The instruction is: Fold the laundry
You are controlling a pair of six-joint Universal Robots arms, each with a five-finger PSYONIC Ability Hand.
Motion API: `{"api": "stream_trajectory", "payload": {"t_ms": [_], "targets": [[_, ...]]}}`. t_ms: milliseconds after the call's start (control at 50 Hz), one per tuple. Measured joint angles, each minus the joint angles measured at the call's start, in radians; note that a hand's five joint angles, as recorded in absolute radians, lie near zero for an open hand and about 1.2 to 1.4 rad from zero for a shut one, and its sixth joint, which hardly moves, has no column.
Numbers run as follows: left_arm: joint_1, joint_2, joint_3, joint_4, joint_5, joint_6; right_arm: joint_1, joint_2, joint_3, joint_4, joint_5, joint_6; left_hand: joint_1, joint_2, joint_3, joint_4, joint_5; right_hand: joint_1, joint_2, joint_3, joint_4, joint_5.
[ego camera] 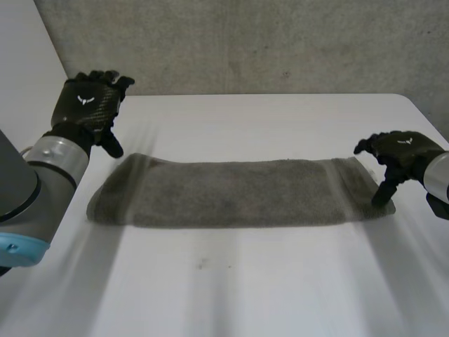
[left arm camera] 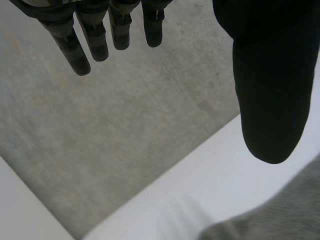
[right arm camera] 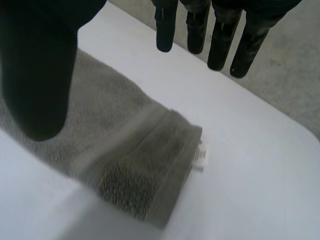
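Table [ego camera: 231, 295]: white, with the towel across its middle.
Towel [ego camera: 231, 193]: grey, lying flat as a long strip running left to right.
Tag [right arm camera: 201, 155]: small and white, at the towel's right end.
Right hand [ego camera: 400, 151]: over the towel's right end, fingers spread wide, holding nothing.
Left hand [ego camera: 88, 102]: just beyond the towel's far left corner, fingers straight and apart, holding nothing.
Far side: grey concrete surface [ego camera: 266, 42].

Towel [ego camera: 231, 193] lies on table [ego camera: 280, 295]; left robot hand [ego camera: 88, 102] behind; right robot hand [ego camera: 400, 151] at its right end.
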Motion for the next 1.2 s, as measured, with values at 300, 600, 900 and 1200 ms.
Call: {"api": "stream_trajectory", "payload": {"t_ms": [300,600,900,1200], "targets": [[0.066,-0.007,-0.069,-0.013,0.057,-0.15,-0.081,0.149,0.158,-0.315,-0.032,-0.097,0.0,0.0,0.0,0.0,0.0,0.206,0.245,0.254,0.249,0.226],[0.065,-0.007,-0.094,-0.001,0.054,-0.144,-0.117,0.236,0.146,-0.362,-0.024,-0.215,0.0,0.0,0.0,0.0,0.0,0.725,0.927,0.94,0.941,0.887],[0.065,-0.006,-0.097,-0.002,0.052,-0.144,-0.299,0.186,0.064,-0.35,0.101,-0.384,0.0,0.0,0.0,0.0,0.0,0.725,0.927,0.94,0.941,0.892],[0.062,0.0,-0.103,-0.002,0.051,-0.144,-0.019,0.051,0.03,-0.414,0.091,-0.251,0.0,0.0,0.0,0.0,0.0,0.73,0.927,0.945,0.946,0.901]]}}
